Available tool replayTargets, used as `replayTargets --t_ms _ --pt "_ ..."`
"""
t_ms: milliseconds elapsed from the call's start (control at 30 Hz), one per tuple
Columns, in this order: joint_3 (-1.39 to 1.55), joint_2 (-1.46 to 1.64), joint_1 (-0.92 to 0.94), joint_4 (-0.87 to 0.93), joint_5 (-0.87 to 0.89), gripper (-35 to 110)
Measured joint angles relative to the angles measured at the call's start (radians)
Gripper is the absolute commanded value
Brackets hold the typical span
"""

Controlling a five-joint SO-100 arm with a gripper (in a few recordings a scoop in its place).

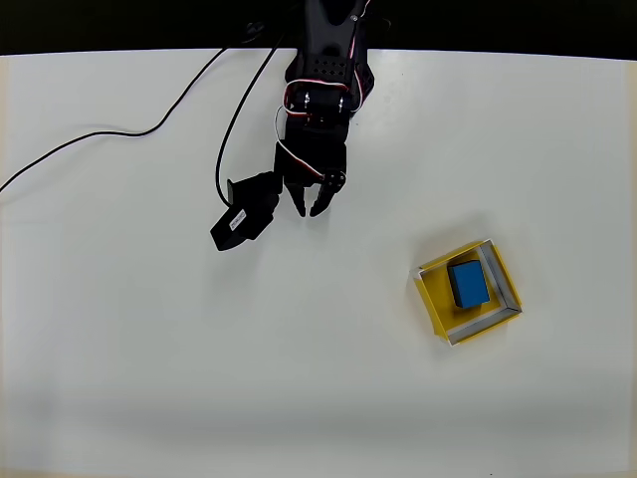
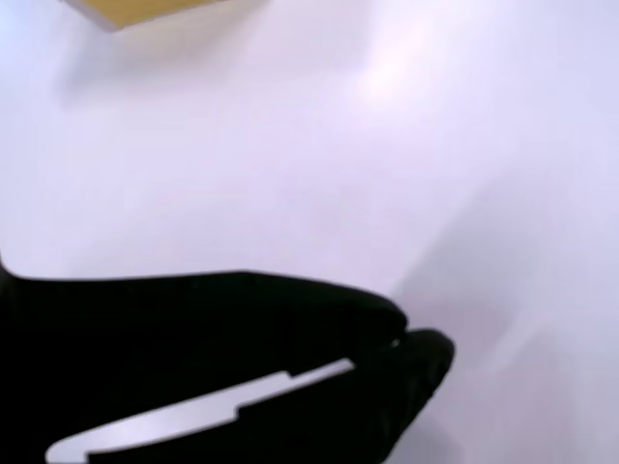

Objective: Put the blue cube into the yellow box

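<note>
The blue cube (image 1: 467, 284) is seen inside the yellow box (image 1: 435, 292); the empty gripper (image 1: 308, 208), fingertips nearly pressed together, risks snagging the black cable (image 1: 100, 139) if swung carelessly.

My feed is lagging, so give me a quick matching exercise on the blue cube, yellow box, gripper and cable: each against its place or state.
Things:
1. blue cube
2. yellow box
3. gripper
4. black cable

Places or states:
A. trails across the table's upper left in the overhead view
B. lies inside the tray
C. fingers close together, holding nothing, apart from the box
D. sits right of centre, open-topped

Pairs: 1-B, 2-D, 3-C, 4-A
</note>
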Motion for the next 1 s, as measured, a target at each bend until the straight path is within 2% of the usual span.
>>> replayTargets --t_ms 100,200,1000 --pt "0.000 0.002 -0.002 0.147 0.015 0" --pt "0.000 0.002 -0.002 0.193 0.043 0" --pt "0.000 0.002 -0.002 0.198 0.054 0"
